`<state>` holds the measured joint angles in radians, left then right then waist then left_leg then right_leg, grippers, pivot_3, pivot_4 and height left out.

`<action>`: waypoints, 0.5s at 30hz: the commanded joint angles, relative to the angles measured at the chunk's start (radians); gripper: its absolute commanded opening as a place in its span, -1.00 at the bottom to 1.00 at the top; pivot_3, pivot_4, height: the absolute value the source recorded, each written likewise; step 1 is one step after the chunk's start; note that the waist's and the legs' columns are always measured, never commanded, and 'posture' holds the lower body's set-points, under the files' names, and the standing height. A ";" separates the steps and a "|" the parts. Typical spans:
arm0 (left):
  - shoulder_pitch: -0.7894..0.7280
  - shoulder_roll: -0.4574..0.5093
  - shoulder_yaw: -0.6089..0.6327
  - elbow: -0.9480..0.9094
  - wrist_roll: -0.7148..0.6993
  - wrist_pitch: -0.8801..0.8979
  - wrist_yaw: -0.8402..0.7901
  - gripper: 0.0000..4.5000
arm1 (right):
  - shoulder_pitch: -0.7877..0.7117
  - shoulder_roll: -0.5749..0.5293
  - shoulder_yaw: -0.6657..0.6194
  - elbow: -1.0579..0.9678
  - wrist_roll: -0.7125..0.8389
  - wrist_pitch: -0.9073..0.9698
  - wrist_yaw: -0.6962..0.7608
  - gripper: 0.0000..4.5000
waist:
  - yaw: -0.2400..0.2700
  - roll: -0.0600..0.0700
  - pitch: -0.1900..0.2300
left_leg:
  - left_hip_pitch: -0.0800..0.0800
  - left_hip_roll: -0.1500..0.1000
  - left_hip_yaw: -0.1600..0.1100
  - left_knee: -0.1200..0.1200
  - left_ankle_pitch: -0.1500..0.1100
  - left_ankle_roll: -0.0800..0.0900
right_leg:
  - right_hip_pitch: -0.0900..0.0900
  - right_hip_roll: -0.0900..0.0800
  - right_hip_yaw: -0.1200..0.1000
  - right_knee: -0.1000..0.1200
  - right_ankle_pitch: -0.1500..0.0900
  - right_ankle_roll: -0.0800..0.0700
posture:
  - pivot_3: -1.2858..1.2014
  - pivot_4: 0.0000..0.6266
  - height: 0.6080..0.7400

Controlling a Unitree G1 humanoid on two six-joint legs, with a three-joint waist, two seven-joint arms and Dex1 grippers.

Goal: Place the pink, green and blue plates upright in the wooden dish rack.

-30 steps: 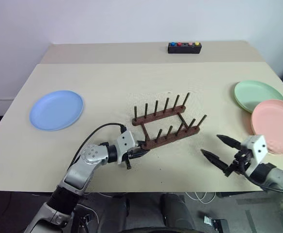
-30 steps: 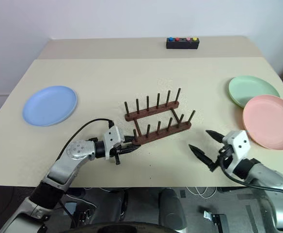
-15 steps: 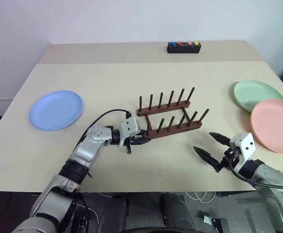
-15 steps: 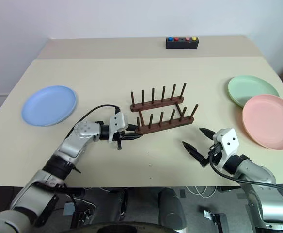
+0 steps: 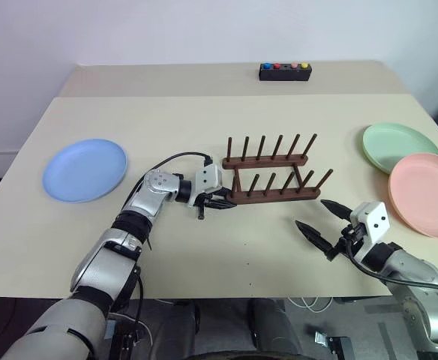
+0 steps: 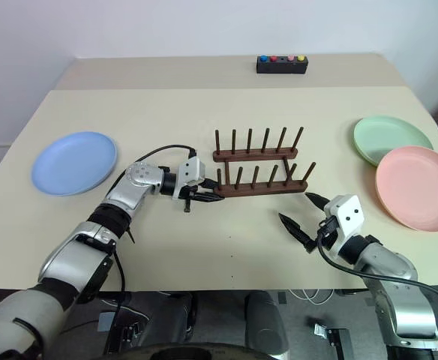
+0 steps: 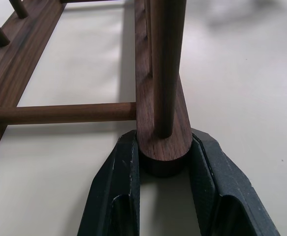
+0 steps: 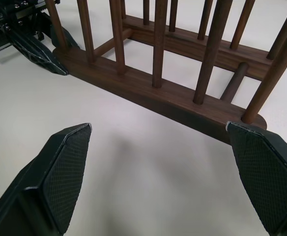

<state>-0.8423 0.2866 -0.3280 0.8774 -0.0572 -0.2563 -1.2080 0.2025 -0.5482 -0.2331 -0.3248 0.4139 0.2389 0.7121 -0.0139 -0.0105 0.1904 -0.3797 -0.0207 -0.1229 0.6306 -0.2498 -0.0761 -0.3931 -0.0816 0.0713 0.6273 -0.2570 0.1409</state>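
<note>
The wooden dish rack [image 5: 275, 194] stands empty near the table's middle, its rails running left to right. My left gripper [image 5: 220, 201] is shut on the left end of the rack's near rail; the wrist view shows both black fingers [image 7: 121, 167] clamping the rounded rail end [image 7: 162, 142]. My right gripper [image 5: 313, 214] is open, low over the table just in front of the rack's right end [image 8: 242, 123], holding nothing. The blue plate [image 5: 85, 169] lies flat at the far left. At the right edge the green plate [image 5: 399, 146] lies flat, with the pink plate [image 5: 427, 193] just in front of it.
A small black box with coloured buttons [image 5: 285, 72] sits at the back of the table. Bare tabletop [image 5: 166, 120] lies between the blue plate and the rack. The table's right edge runs close beside the pink and green plates.
The left gripper, still clamped on the rail end, has carried the rack away from me and to the right, swinging it from slanted to level. The right gripper has barely shifted.
</note>
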 commanded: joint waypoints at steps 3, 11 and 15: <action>-0.034 -0.001 0.049 0.051 0.004 -0.006 -0.001 0.00 | -0.001 0.009 0.004 -0.023 0.004 -0.017 -0.003 1.00 | -0.001 0.000 0.000 | 0.000 0.000 0.000 0.000 0.000 0.000 | 0.000 0.000 0.000 0.000 0.000 0.000 | 0.03 -0.52 1.00; 0.064 0.047 0.127 -0.059 -0.013 0.017 0.073 0.99 | -0.001 0.003 -0.006 -0.010 -0.010 -0.017 -0.019 1.00 | -0.006 0.000 0.000 | 0.000 0.000 0.000 -0.001 0.000 0.000 | -0.001 0.000 0.000 0.001 0.000 0.000 | 0.03 -0.52 1.00; 0.257 0.088 0.183 -0.355 -0.098 0.160 0.091 0.61 | -0.024 -0.010 -0.003 0.042 -0.061 -0.024 -0.050 0.63 | -0.010 0.000 0.000 | 0.000 0.000 0.000 -0.002 0.000 0.000 | -0.001 0.000 0.000 0.002 0.000 0.000 | 0.03 -0.52 1.00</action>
<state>-0.6325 0.3610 -0.1696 0.6429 -0.1128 -0.1557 -1.1240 0.1868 -0.5500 -0.2230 -0.2878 0.3710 0.2357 0.6730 -0.0243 -0.0104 0.1905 -0.3792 -0.0203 -0.1232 0.6285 -0.2500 -0.0757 -0.3947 -0.0817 0.0716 0.6293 -0.2573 0.1411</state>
